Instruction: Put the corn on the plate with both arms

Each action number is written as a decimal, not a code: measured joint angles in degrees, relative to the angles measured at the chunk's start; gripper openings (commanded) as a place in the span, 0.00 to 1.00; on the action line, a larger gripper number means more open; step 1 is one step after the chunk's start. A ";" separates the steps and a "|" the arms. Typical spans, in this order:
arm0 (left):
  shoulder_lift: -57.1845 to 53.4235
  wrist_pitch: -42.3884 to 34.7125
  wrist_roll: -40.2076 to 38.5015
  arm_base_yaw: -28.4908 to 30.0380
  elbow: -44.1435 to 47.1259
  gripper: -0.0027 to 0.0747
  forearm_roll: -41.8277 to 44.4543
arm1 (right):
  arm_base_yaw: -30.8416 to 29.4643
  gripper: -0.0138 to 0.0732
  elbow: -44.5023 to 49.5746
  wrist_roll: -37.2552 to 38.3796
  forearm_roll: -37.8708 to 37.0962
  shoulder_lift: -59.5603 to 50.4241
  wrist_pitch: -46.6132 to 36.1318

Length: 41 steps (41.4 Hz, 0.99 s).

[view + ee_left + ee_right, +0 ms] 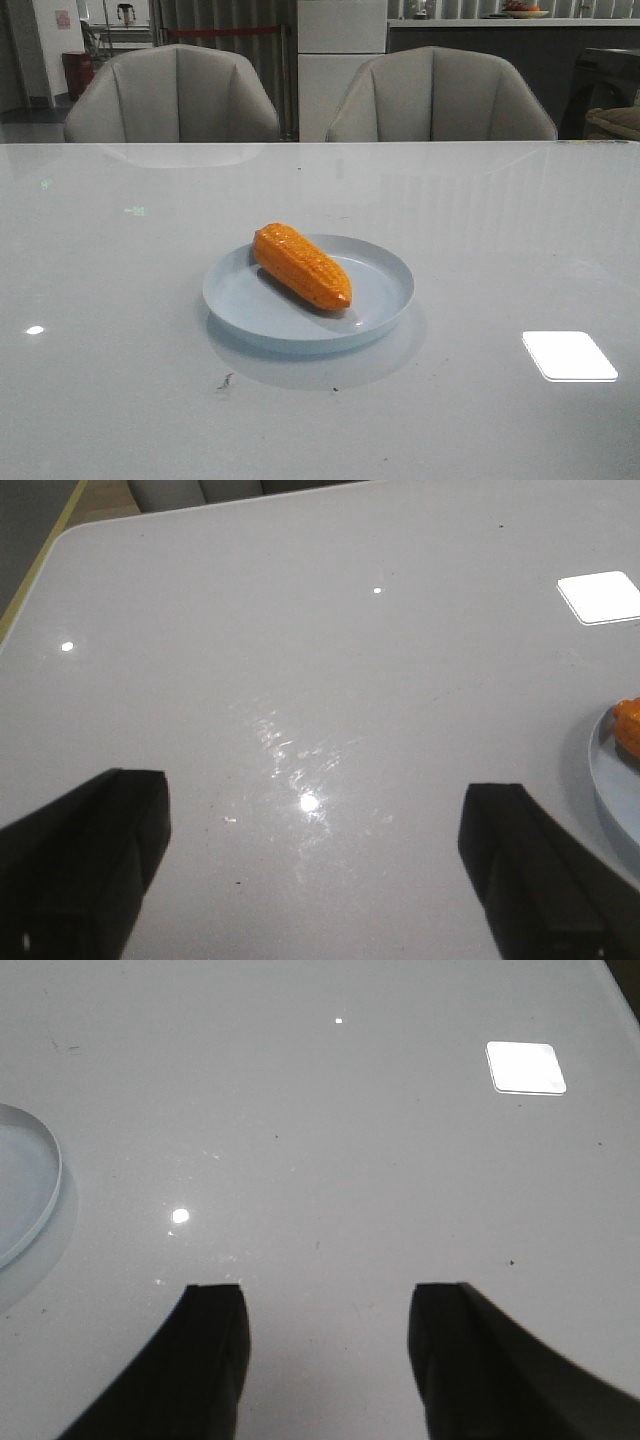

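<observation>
On the white table (120, 300), the corn (301, 265) lay slantwise inside the plate (385, 300), tapered end toward the camera. Both grippers hung over bare tabletop, the left gripper (312, 865) spread wide and holding nothing, the right gripper (328, 1355) likewise parted and empty. The placing looked complete; I judged the step in hand was the pull-back, and the next move called only for keeping clear of the plate.

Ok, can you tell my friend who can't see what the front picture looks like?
A glossy orange toy corn cob lies slantwise on a round pale blue plate in the middle of a shiny grey table. Behind the table stand two empty beige chairs, and no robot tool shows in this view.
</observation>
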 measured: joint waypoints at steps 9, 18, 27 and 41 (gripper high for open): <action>-8.02 -2.83 0.00 0.00 6.26 0.78 -4.50 | 0.00 0.69 0.00 0.00 0.00 0.00 -0.09; -21.11 -13.88 0.00 0.00 15.99 0.37 -5.67 | 0.00 0.69 0.00 0.00 0.00 0.00 -0.09; -34.60 -20.73 0.00 0.96 25.74 0.16 -5.36 | 0.00 0.69 0.00 0.00 0.00 0.00 -0.09; -46.99 -20.98 0.00 4.68 37.75 0.16 -4.69 | 0.00 0.69 0.00 0.08 0.00 0.00 -0.09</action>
